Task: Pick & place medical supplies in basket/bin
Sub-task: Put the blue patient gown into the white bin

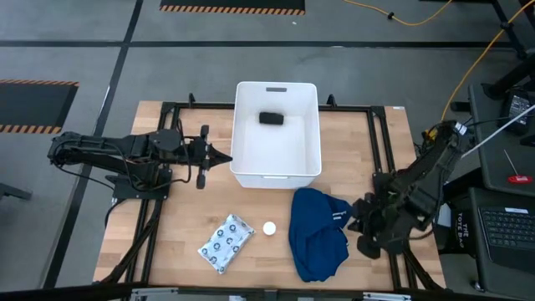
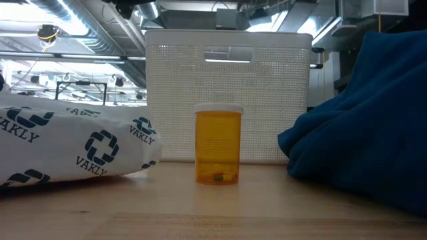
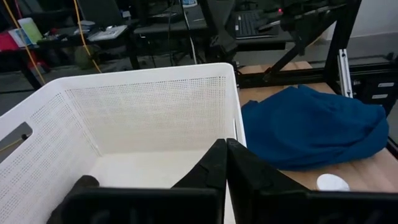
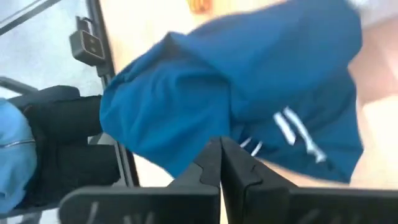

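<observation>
One soft, limp dark blue cloth garment (image 1: 318, 234) remains nearest; pinch a raised fold. Right end effector (image 1: 355, 216) closed, empty; left end effector (image 1: 226, 158) likewise.

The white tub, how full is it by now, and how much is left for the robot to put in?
One of four is in: the black block lies inside the white tub. Nothing is held; the left hand is shut beside the tub, and the right hand is shut at the blue garment. Garment, printed packet and amber bottle sit on the table.
</observation>
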You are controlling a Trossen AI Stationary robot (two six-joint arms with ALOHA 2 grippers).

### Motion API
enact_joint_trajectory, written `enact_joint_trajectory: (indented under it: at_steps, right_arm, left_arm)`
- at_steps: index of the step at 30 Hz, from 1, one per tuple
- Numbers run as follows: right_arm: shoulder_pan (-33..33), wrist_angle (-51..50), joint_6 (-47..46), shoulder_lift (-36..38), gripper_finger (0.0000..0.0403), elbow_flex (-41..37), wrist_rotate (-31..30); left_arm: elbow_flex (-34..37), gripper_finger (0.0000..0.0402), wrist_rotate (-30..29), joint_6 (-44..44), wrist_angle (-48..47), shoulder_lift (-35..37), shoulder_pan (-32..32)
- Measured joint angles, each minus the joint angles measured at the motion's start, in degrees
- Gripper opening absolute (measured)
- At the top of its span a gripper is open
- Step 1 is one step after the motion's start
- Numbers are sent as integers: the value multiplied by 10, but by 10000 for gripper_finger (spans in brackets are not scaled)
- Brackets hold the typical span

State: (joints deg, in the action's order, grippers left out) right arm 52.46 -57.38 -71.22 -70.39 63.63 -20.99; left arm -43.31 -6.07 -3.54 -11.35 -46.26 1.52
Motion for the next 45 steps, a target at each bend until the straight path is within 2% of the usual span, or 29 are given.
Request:
enact_joint_trajectory:
  at_steps: [7,13,32,38,45]
  right_arm:
    - [41,1,-145,-43,1,-3,0]
    - [49,3,-189,-64,32,-3,1]
    - [40,33,-202,-68,260,-4,1]
    - [40,46,-201,-70,292,-4,-4]
    - [40,65,-199,-96,296,-4,-9]
  left_arm:
    - [0,3,0,0,-9,0,0]
    - [0,3,0,0,-10,0,0]
    - [0,5,4,0,-10,0,0]
    - [0,3,15,0,-11,0,0]
    - [0,2,15,-1,-17,0,0]
